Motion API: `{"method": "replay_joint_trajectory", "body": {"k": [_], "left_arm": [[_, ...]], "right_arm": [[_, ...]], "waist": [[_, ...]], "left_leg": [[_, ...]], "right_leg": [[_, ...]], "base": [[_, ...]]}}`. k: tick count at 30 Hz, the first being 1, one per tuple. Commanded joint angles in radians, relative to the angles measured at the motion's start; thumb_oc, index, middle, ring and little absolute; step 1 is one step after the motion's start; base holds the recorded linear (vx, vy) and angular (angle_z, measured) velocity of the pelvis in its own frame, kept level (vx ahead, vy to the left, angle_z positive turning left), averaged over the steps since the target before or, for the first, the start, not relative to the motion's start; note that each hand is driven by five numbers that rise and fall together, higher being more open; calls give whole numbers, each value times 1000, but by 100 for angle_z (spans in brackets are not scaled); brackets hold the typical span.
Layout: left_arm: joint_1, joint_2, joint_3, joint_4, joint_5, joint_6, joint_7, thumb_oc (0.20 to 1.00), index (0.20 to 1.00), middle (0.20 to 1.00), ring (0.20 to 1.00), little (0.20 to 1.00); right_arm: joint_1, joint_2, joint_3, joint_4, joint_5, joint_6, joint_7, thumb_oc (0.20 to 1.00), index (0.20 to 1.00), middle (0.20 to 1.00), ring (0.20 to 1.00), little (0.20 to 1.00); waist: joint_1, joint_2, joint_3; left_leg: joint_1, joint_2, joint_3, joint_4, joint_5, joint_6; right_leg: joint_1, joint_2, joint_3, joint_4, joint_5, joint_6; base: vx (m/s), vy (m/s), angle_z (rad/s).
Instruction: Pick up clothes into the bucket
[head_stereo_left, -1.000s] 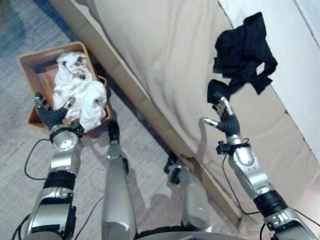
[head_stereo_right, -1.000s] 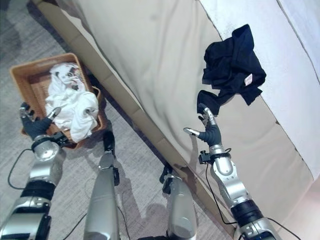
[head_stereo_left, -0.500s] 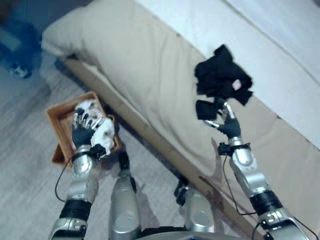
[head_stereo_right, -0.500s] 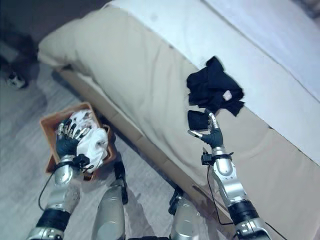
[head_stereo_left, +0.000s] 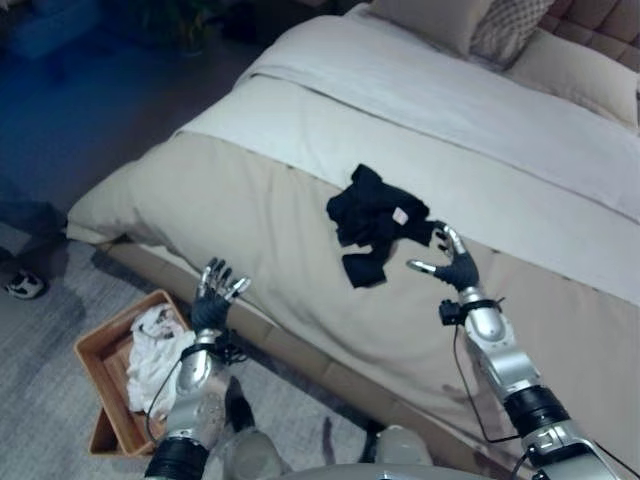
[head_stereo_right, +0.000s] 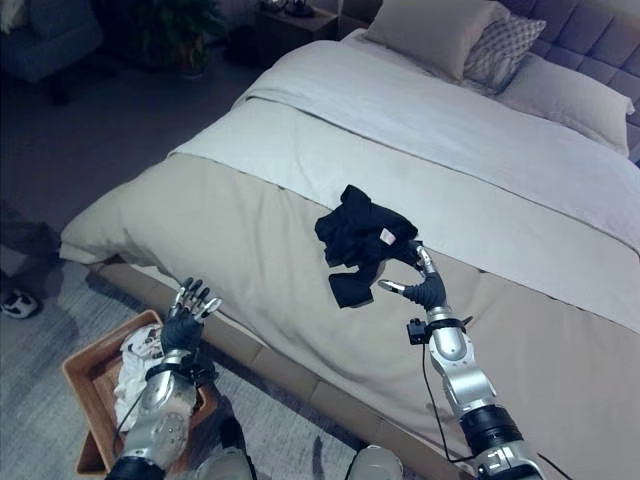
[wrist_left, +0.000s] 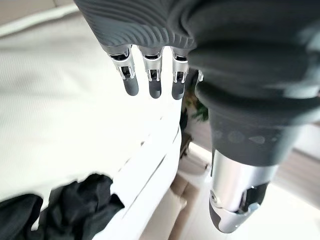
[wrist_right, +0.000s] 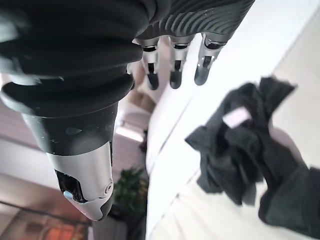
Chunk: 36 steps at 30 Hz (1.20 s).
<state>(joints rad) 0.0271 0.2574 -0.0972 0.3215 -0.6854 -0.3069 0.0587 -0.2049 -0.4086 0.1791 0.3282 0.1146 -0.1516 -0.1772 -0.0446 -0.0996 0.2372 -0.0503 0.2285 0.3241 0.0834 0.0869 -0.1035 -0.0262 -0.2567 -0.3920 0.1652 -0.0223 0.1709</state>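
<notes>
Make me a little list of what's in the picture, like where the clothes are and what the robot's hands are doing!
black clothes: crumpled heap on the bed, not picked up yet
white clothes: lying in the basket
basket: brown, on the floor beside the bed
right hand: open, raised just beside the black clothes
left hand: open, fingers spread, raised above the basket, holding nothing
pillows: at the bed's far end

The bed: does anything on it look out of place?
Yes. A crumpled black garment lies on the beige bedspread, not in the brown basket on the floor, which holds white clothes. The right hand is open beside it.
</notes>
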Motion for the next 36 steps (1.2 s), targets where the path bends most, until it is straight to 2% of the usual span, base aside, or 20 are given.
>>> {"method": "replay_joint_trajectory", "body": {"k": [1,2,3,6,8,10,13,16,17,18,20,21,22,25,26,28,30,31,34,36], "left_arm": [[-7,45,-6,-110,-47,-21,-48,1000,1000,1000,1000,1000],[-7,45,-6,-110,-47,-21,-48,1000,1000,1000,1000,1000],[5,37,-11,-117,-55,-10,-38,1000,1000,1000,1000,1000],[20,37,-3,-111,-49,-9,-29,1000,1000,1000,1000,1000],[47,35,3,-104,-36,-14,-25,1000,1000,1000,1000,1000],[73,30,13,-108,-25,-12,-29,1000,1000,1000,1000,1000],[99,24,24,-103,-35,-7,-44,1000,1000,1000,1000,1000],[123,44,35,-127,-42,-6,-59,1000,1000,1000,1000,1000],[121,62,40,-146,-36,-12,-55,1000,1000,1000,1000,1000],[117,70,39,-148,-32,-16,-51,1000,1000,1000,1000,1000],[112,74,38,-138,-30,-16,-43,1000,1000,1000,1000,1000],[112,74,39,-138,-29,-17,-43,1000,1000,1000,1000,1000],[112,83,34,-153,-24,-15,-41,1000,1000,1000,1000,1000],[105,82,24,-148,-15,-15,-41,1000,1000,1000,1000,1000],[105,82,24,-148,-15,-16,-42,1000,1000,1000,1000,1000],[87,76,12,-134,-36,-24,-48,1000,1000,1000,1000,1000],[87,72,8,-131,-38,-25,-50,1000,1000,1000,1000,1000],[79,67,4,-122,-37,-25,-51,1000,1000,1000,1000,1000],[55,46,-12,-96,-31,-19,-60,1000,1000,1000,1000,1000],[39,37,-21,-102,-38,-21,-59,1000,1000,1000,1000,1000]], "right_arm": [[-141,-28,17,-13,-24,-34,-13,1000,1000,1000,1000,1000],[-141,-28,17,-13,-24,-34,-13,1000,1000,1000,1000,1000],[-165,-20,25,4,-13,-31,-23,1000,1000,1000,1000,1000],[-186,-18,36,25,2,-32,-28,1000,1000,1000,1000,1000],[-204,-21,56,32,3,-34,-21,1000,1000,1000,1000,1000],[-196,-23,46,29,2,-33,-15,1000,1000,1000,1000,1000],[-183,-22,36,21,-15,-27,-1,1000,1000,1000,1000,1000],[-182,-20,24,26,-31,-21,0,1000,1000,1000,1000,1000],[-218,-18,29,52,-44,-15,-10,1000,1000,1000,1000,1000],[-242,-13,34,69,-46,-12,-16,1000,1000,1000,1000,1000],[-273,1,43,89,-44,-7,-27,1000,1000,1000,1000,1000],[-274,2,44,90,-44,-7,-27,1000,1000,1000,1000,1000],[-299,9,50,88,-40,-6,-36,1000,1000,1000,1000,1000],[-310,19,53,87,-27,-3,-30,1000,1000,1000,1000,1000],[-310,19,53,87,-26,-3,-30,1000,1000,1000,1000,1000],[-314,1,65,80,-20,-8,-24,1000,1000,1000,1000,1000],[-311,-2,66,77,-21,-10,-24,1000,1000,1000,1000,1000],[-299,-9,61,65,-27,-13,-27,1000,1000,1000,1000,1000],[-261,-16,43,47,-42,-19,-35,1000,1000,1000,1000,1000],[-246,-21,31,54,-26,-25,-47,1000,1000,1000,1000,1000]], "waist": [[58,-23,43],[57,-23,42],[82,-23,44],[88,-15,33],[111,18,32],[117,33,31],[116,40,17],[133,38,17],[145,40,32],[152,39,41],[153,37,55],[154,36,56],[141,49,78],[127,53,88],[127,53,89],[99,51,99],[90,52,101],[74,45,104],[57,26,99],[58,31,94]], "left_leg": [[-60,16,-243,322,7,-13],[-61,16,-244,321,7,-13],[-96,-30,-324,308,-14,-10],[-115,-43,-350,180,-22,-8],[-153,-82,-415,51,29,-23],[-167,-99,-430,51,38,-34],[-139,-105,-406,39,9,-17],[-127,-134,-368,49,-24,15],[-128,-144,-341,64,-54,36],[-130,-157,-331,75,-69,51],[-115,-188,-319,78,-87,85],[-115,-190,-317,78,-87,87],[-102,-200,-316,70,-87,108],[-82,-206,-317,45,-97,116],[-81,-205,-317,44,-98,116],[-72,-206,-338,20,-106,99],[-61,-203,-347,16,-116,93],[-35,-197,-357,13,-131,78],[-15,-196,-392,47,-169,50],[-36,-189,-415,81,-169,31]], "right_leg": [[4,74,60,-37,23,-62],[4,74,60,-37,23,-62],[25,81,87,-49,14,-58],[37,84,104,-62,9,-43],[55,97,142,-73,-1,-28],[77,90,157,-76,-11,-21],[95,71,158,-80,-13,-8],[86,17,169,-55,0,18],[52,-20,168,4,6,31],[30,-37,174,43,20,40],[-21,-60,203,139,106,48],[-24,-62,206,141,106,50],[-77,-64,232,224,170,47],[-120,-62,234,208,167,41],[-119,-61,233,208,167,40],[-176,-10,275,49,127,36],[-182,6,283,-15,134,38],[-212,7,274,-98,172,45],[-184,20,283,-158,191,42],[-167,28,261,-152,191,33]], "base": [[38,-140,-41],[111,-177,-56],[120,-27,-47],[141,39,-50],[243,166,-43],[167,106,-71],[196,148,-37],[183,209,-24],[76,183,-16],[107,226,-32],[82,135,-43],[68,137,-21],[31,84,-11],[89,55,-15],[132,-41,-7],[145,-111,-11],[196,-127,-3],[263,-198,5],[249,-268,44],[75,-185,29]]}}
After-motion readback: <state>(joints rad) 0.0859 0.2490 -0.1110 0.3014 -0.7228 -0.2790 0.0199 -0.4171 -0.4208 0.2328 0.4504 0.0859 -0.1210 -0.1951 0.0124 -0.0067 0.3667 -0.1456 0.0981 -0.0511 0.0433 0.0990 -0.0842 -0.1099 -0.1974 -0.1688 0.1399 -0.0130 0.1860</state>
